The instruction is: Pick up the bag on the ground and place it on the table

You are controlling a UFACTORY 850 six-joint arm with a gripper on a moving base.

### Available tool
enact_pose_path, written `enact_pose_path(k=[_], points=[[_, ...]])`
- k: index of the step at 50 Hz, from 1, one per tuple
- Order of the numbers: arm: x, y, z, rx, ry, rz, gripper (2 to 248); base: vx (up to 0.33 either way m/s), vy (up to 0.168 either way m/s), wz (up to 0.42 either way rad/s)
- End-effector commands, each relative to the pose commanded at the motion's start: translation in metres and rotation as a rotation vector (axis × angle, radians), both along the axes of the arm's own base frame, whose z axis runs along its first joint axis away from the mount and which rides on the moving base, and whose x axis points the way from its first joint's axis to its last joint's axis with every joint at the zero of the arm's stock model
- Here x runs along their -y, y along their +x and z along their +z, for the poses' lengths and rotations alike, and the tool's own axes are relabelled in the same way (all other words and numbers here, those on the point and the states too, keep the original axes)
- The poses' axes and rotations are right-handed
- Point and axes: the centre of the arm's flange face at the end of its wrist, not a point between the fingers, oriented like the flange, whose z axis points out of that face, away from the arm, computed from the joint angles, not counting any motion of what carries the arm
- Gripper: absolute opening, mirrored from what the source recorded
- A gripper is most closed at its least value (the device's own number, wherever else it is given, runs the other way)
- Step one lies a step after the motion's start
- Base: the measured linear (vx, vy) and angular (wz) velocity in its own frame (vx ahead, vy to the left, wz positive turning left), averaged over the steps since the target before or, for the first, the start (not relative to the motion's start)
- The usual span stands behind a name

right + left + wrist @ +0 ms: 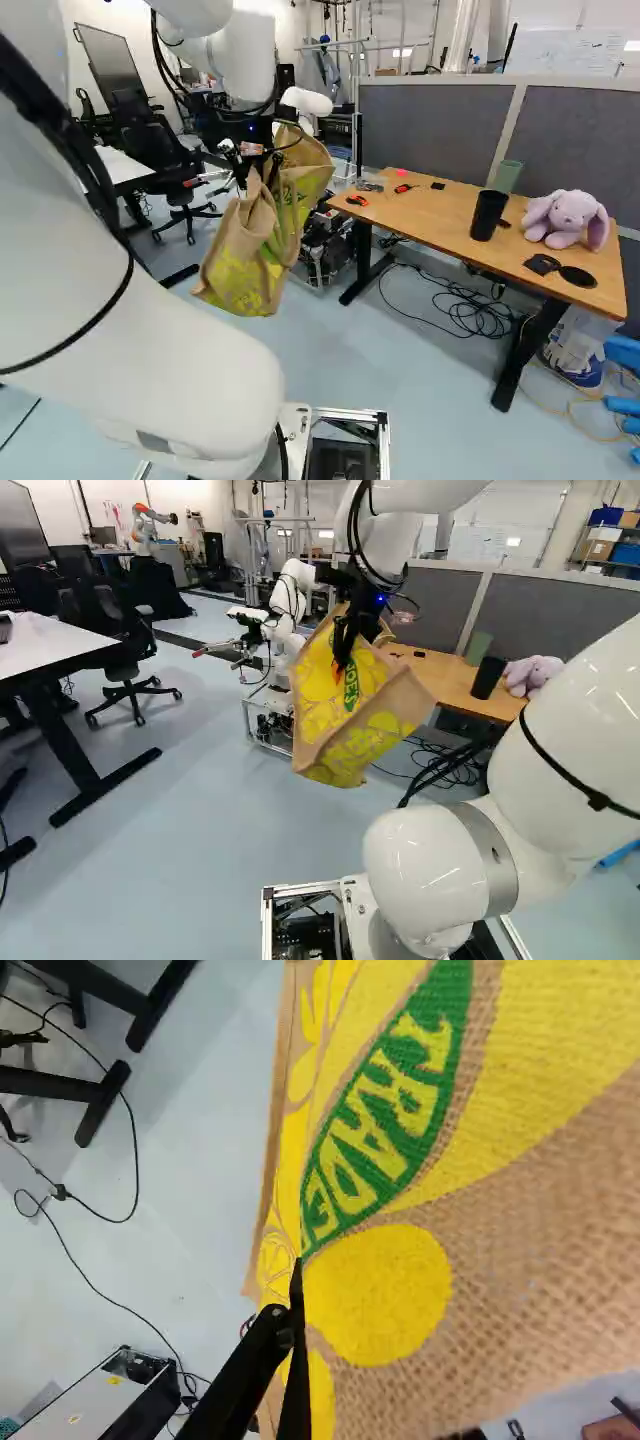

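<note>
My gripper (345,648) hangs over the floor in the left base view, shut on the tan burlap bag (352,712) with yellow and green print. The bag is held up in the air, tilted, its lower corners hanging free. In the right base view the bag (240,265) dangles to the left of the wooden table (440,215), apart from it. From the wrist, the bag (400,1160) fills much of the view beside the black gripper (296,1295); it hides part of the fingers and the pinched spot.
On the wooden table stand a black cup (488,215) and a plush rabbit (568,218), with small tools near its left end. Cables (470,310) lie beneath. Another robot (285,605) stands behind the bag. A white table (50,645) and office chair (125,650) are at the left.
</note>
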Motion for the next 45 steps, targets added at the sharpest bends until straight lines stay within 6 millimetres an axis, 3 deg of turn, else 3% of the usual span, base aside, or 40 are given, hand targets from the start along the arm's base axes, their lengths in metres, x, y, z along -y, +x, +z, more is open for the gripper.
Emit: enact_pose_path(k=[45], points=[[-0.001, 0.0, 0.07, -0.028, 0.015, 0.042, 22, 0.0, 0.0, 0.0]])
